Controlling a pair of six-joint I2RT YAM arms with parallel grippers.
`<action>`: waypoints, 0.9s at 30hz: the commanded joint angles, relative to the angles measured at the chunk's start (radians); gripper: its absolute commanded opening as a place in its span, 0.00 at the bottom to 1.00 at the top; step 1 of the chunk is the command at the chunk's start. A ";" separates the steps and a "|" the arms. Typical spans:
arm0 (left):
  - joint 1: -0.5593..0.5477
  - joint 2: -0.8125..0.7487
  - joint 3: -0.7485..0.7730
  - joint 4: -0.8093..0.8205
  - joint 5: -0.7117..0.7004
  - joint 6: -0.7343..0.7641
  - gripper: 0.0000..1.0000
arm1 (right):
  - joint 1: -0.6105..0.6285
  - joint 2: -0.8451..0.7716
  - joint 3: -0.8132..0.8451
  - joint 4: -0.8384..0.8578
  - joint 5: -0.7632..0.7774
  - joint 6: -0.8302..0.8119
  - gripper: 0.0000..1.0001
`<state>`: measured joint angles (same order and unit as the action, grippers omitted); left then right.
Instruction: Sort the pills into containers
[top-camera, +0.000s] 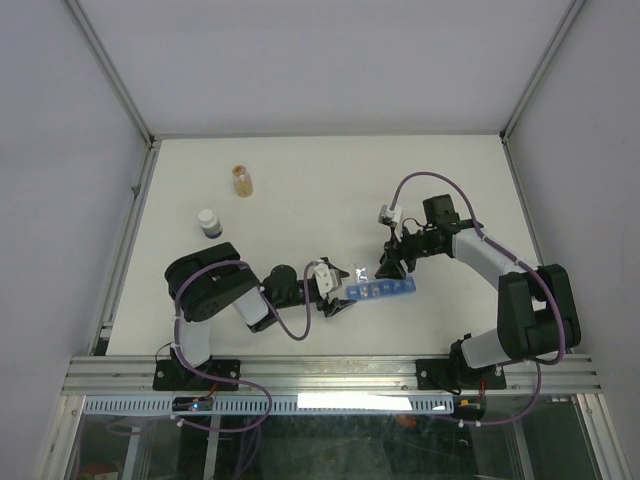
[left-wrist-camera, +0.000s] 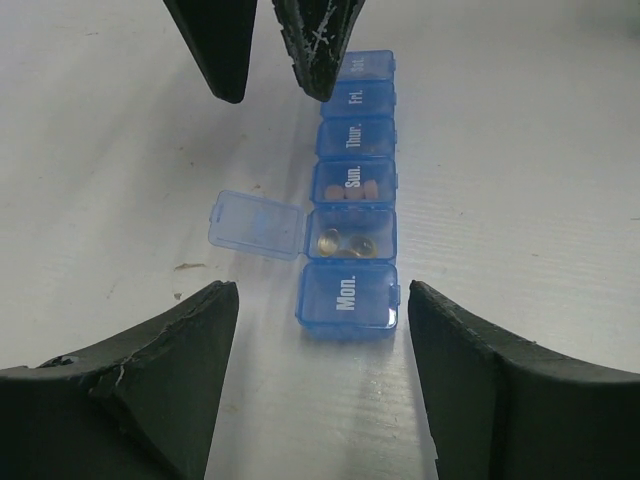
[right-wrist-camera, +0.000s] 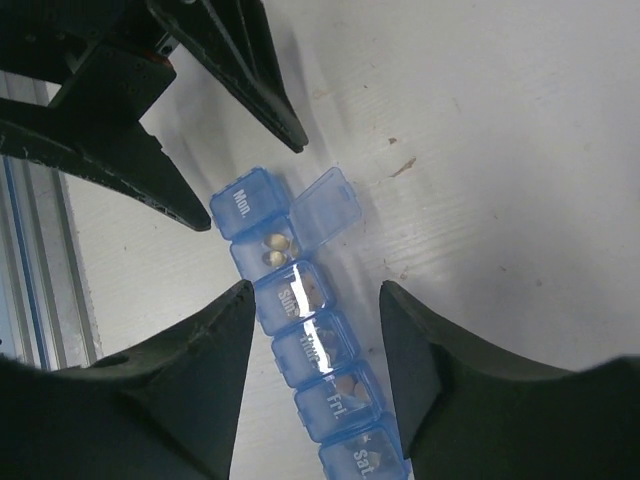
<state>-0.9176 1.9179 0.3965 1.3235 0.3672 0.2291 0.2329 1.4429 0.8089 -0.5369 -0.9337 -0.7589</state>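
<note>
Top external view: the left arm (top-camera: 215, 285) stretches low along the table's (top-camera: 300, 180) near edge. Its left gripper (top-camera: 338, 297) is parted and empty, jaws flanking the "Mon." end of the blue pill organiser (top-camera: 385, 291). The strip lies flat, right of centre, with one lid (top-camera: 362, 272) flipped open. The right gripper (top-camera: 392, 262) angles down over its middle, jaws apart, gripping nothing.

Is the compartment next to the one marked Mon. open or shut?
Open: its lid lies flipped out sideways, and two yellowish pills show uncovered inside.
</note>
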 joint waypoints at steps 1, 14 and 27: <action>-0.013 0.024 0.029 0.030 -0.008 -0.011 0.68 | 0.005 0.000 0.034 0.118 0.077 0.157 0.52; -0.023 0.048 0.038 0.019 -0.007 -0.011 0.61 | 0.031 0.092 0.049 0.251 0.145 0.427 0.14; -0.026 0.062 0.056 -0.002 0.000 -0.032 0.50 | 0.074 0.214 0.088 0.242 0.148 0.500 0.02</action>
<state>-0.9306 1.9755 0.4309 1.3014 0.3653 0.2153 0.2939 1.6459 0.8524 -0.3172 -0.7609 -0.2874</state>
